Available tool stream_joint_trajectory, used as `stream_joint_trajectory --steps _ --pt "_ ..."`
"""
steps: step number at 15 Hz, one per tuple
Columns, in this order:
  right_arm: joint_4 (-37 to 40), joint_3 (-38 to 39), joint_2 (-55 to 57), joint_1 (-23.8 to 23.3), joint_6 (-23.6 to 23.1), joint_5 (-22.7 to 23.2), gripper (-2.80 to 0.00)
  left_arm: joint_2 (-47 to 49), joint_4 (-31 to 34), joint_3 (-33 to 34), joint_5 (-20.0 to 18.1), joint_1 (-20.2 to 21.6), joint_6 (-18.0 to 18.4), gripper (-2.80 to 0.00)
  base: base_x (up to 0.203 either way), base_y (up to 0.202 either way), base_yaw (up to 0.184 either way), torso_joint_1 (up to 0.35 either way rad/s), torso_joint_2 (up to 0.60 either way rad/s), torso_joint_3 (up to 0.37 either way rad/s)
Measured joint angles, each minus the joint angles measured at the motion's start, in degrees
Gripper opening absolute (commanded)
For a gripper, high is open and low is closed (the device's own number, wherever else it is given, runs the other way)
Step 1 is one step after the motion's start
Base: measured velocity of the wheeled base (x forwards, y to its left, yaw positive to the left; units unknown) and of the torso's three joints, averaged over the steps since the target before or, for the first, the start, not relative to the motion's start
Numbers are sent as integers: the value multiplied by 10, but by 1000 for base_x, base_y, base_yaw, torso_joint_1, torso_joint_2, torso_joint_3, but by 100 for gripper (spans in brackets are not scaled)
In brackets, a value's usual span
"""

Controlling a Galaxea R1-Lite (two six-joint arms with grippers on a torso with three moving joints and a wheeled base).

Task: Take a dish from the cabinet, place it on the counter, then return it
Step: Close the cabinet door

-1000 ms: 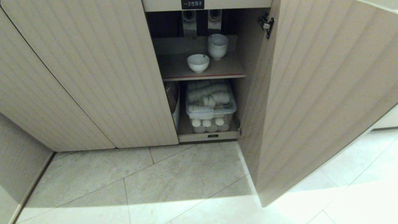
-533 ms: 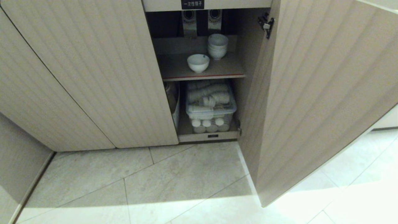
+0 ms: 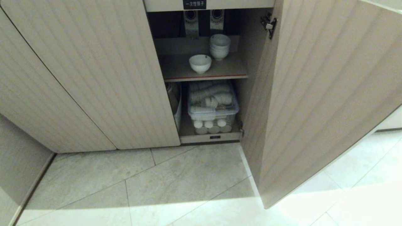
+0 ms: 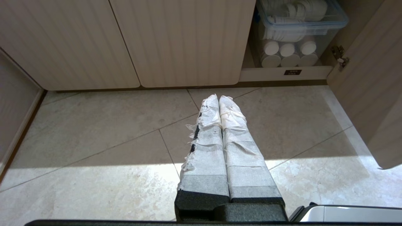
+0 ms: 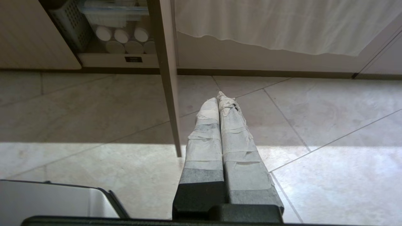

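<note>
I am eyeing the bowl (image 3: 200,63) sitting alone on the cabinet (image 3: 94,72) shelf (image 3: 179,67) (likely glazed, slippery, breakable): taking its rim suits, both end effectors (image 4: 219,100) (image 5: 217,98) clenched empty.

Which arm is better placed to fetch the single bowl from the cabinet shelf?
Left, probably. The left gripper faces the opening unobstructed; the open door stands between the right gripper and the single bowl. Both jaws shut.

Left pincer (image 4: 219,99) and right pincer (image 5: 219,99) closed, empty.
</note>
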Motion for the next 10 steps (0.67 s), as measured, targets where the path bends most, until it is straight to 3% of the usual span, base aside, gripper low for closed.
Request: stream_joint_trajectory --steps 10 --pt "1 -23 46 0 18 -7 -280 0 0 0 0 0 0 -280 0 0 0 0 0 0"
